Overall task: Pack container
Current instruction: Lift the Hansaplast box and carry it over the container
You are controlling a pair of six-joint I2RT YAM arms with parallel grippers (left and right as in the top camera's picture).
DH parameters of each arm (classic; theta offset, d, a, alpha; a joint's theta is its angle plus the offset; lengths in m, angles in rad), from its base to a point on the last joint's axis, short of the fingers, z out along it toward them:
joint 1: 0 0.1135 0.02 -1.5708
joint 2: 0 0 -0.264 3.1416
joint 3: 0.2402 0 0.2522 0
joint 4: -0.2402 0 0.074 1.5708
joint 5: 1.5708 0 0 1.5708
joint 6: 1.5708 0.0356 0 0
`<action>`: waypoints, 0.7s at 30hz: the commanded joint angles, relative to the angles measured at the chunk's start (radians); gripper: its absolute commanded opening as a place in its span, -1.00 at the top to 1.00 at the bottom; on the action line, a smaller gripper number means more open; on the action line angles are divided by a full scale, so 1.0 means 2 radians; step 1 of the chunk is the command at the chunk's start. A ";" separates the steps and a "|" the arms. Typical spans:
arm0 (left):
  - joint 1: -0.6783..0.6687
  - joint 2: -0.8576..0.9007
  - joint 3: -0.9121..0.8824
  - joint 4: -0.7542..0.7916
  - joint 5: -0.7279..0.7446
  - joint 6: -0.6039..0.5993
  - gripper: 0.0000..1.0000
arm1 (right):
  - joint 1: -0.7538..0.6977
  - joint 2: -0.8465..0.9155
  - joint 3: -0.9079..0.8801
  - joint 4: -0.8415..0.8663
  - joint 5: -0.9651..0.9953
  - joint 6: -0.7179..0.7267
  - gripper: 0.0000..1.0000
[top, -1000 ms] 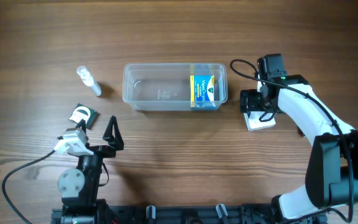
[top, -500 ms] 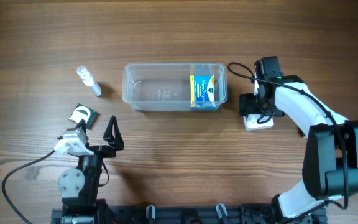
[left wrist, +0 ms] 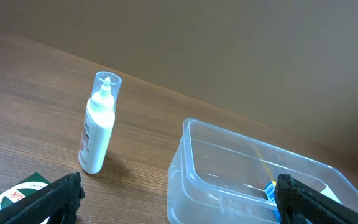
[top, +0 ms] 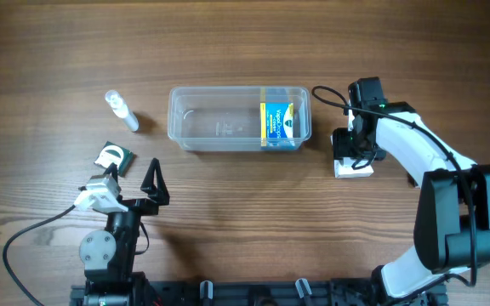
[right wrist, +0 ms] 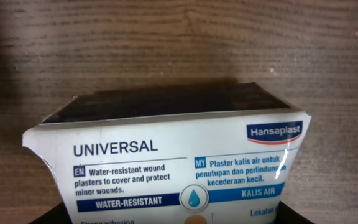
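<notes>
Now, container [top: 215, 127]: near, left of my right fingers [top: 353, 151], which flank the plaster box [right wrist: 166, 168]; grip unclear.
Right arm [top: 415, 144]: elbow bent, wrist aimed down.
Left fingers [top: 130, 194]: released.

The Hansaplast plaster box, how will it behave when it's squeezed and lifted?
The Hansaplast box looks like thin card with one corner already bent, so a hard squeeze may crush it. Being plasters, probably light. Flat faces, so unlikely to roll.

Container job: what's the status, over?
Left fingers open, empty. Right fingers straddle plaster box, grip unclear. Container holds one blue box. Nothing between plaster box and container.
</notes>
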 commanded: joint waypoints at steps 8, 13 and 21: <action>0.004 -0.002 -0.003 -0.002 -0.006 0.004 -1.00 | -0.002 -0.013 0.114 -0.100 -0.015 0.014 -0.28; 0.004 -0.002 -0.003 -0.002 -0.006 0.004 -1.00 | -0.001 -0.036 0.174 -0.128 -0.081 0.014 -0.28; 0.004 -0.002 -0.003 -0.002 -0.006 0.004 -0.99 | 0.017 -0.079 0.184 -0.078 -0.239 0.033 -0.28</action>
